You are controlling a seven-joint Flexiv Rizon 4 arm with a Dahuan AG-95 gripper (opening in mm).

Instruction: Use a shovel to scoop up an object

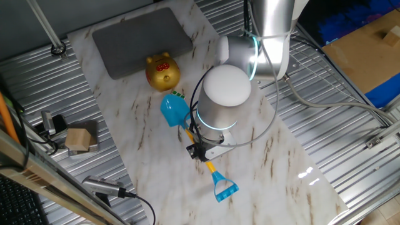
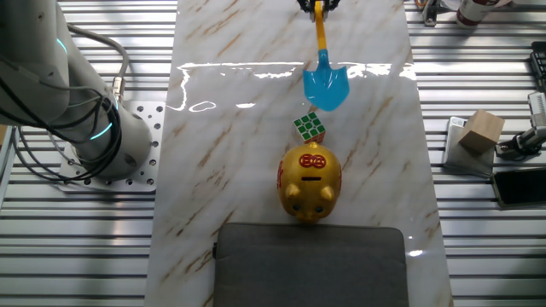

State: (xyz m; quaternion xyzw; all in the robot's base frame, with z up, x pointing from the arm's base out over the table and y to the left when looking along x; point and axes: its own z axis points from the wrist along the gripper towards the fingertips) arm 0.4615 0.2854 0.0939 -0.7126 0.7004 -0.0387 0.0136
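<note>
- The object, a small puzzle cube [image 2: 310,127] of coloured squares (green, white and red faces visible), rests corner-on on the marbled white tabletop [image 2: 222,162]. In one fixed view only a green sliver of it [image 1: 179,95] shows past the blade.
- The toy plastic shovel [image 2: 326,82], with light-blue blade, thin yellow shaft and blue D-shaped end loop [image 1: 225,188], is held up off the tabletop with its blade tip near the cube; whether they touch cannot be told.
- The two-finger gripper [image 1: 201,150], black, grasps the yellow shaft between blade and loop, fingers closed around it. In the other fixed view the gripper [image 2: 318,5] is cut by the top edge of the picture.
- The golden pig-shaped bank [image 2: 310,182], with red marks on its back, stands just beyond the cube, on the side away from the blade, and close against it.
- A flat dark-grey mat [image 2: 309,264] lies behind the bank, at the end of the tabletop.
- The silver robot arm [image 1: 226,94], ringed with teal lights, leans over the shovel.
- A plain tan wooden block [image 2: 479,130] sits well apart, off the marble, on the ribbed metal surface [image 2: 486,247].
</note>
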